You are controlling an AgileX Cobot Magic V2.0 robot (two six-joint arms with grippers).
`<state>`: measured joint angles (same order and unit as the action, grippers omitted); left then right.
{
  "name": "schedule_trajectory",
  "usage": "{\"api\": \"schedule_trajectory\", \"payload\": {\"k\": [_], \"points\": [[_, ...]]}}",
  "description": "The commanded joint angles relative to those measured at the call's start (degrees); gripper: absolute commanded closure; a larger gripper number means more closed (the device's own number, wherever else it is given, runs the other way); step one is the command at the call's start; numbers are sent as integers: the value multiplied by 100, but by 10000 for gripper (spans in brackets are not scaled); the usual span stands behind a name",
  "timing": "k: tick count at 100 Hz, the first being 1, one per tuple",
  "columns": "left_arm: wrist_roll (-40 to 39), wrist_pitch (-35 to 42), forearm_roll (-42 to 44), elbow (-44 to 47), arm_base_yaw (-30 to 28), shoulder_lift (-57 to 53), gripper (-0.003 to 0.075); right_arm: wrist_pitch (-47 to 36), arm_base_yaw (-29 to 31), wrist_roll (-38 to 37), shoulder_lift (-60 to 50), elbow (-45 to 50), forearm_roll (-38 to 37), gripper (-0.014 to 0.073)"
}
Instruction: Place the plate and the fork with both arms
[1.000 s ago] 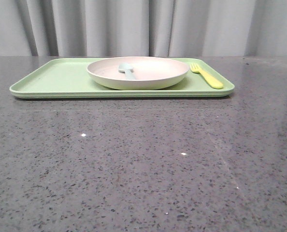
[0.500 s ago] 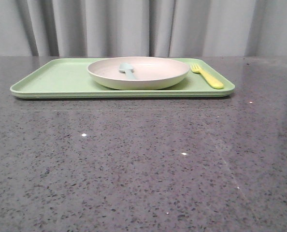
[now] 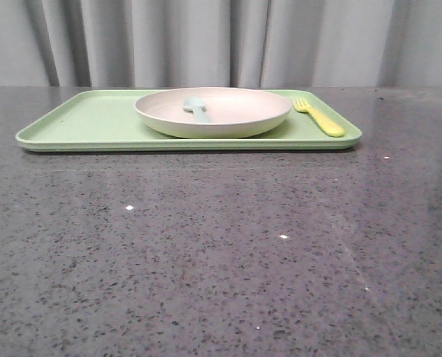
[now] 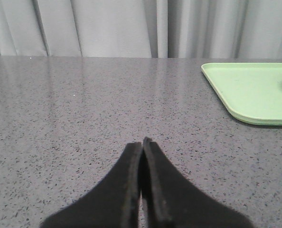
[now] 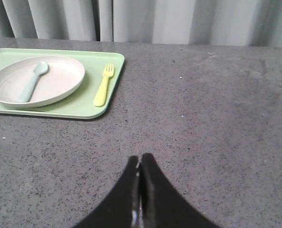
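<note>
sitting on the far half of the grey speckled table (image 3: 221, 253), front view, the light-green tray (image 3: 79, 123) is carrying the plate (image 3: 243, 119) right of its middle. a pale blue spoon (image 3: 197, 108) is lying inside the plate. the fork (image 3: 320, 118) is lying on the tray just beside the plate, toward the tray's right end, tines pointing away from the robot. neither arm is showing in this view.

left wrist view: the left gripper (image 4: 142, 142) is hanging over bare table, fingers pressed together, holding nothing. the left end of the tray is showing, well apart from it.

right wrist view: the right gripper (image 5: 139, 159) is likewise pinched closed and carrying nothing, over bare table, well apart from the tray, plate and fork.
</note>
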<state>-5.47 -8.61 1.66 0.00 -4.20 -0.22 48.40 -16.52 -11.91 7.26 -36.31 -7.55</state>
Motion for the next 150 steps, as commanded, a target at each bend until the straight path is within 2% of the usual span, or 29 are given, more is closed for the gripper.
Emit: {"api": "schedule_trajectory", "payload": {"k": [1, 25, 34, 69, 84, 96, 119, 127, 150], "points": [[0, 457, -52, 76, -12, -173, 741, -473, 32, -11, 87, -118, -134, 659], [0, 457, -52, 76, -12, -173, 741, -478, 32, -11, 87, -93, -134, 659], [0, 457, -52, 76, -12, -173, 741, -793, 77, -11, 87, 41, -134, 659], [0, 457, -52, 76, -12, -173, 741, -3614, 1006, -11, 87, 1402, -115, 659], [0, 457, -52, 76, -12, -173, 741, -4804, 1204, -11, 81, 2258, 12, 659], [0, 457, -52, 76, -12, -173, 741, -5403, 1315, -11, -7, 2877, 70, 659], [0, 457, -52, 76, -12, -173, 741, -5519, 1386, -11, -634, 3767, 244, 659], [0, 457, -52, 76, -12, -173, 741, -5236, 1386, -11, -935, 3757, 244, 659], [0, 457, -52, 76, -12, -173, 741, -5270, 1391, -11, -922, 3757, 244, 659]]}}
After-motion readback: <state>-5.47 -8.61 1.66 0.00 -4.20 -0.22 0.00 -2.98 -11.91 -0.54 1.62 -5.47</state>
